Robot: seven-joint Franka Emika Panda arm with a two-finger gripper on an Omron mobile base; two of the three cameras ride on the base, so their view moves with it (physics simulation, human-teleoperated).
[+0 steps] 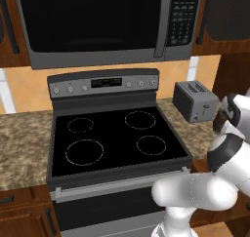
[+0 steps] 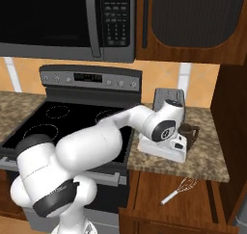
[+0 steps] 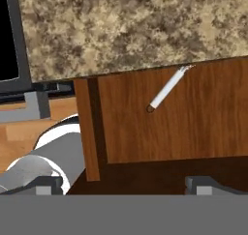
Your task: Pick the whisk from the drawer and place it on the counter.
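Note:
The whisk [image 2: 177, 190] lies diagonally on the floor of the open reddish-brown drawer [image 2: 149, 192], below the granite counter [image 2: 210, 158] to the right of the stove. In the hand view its pale handle [image 3: 167, 89] shows on the drawer [image 3: 193, 127], while the wire head is tucked under the counter [image 3: 131, 26] edge. My gripper [image 2: 190, 134] hangs above the counter's front edge, well above the whisk and pointing down. Its fingertips [image 3: 125, 185] stand wide apart and open, with nothing between them.
A black glass stove [image 1: 117, 136] with an oven door below sits left of the drawer. A steel toaster [image 1: 195, 100] stands on the counter behind my hand. A microwave [image 1: 97, 21] and wooden cabinets [image 2: 193, 21] hang overhead. A cabinet wall [image 2: 231, 132] closes the right side.

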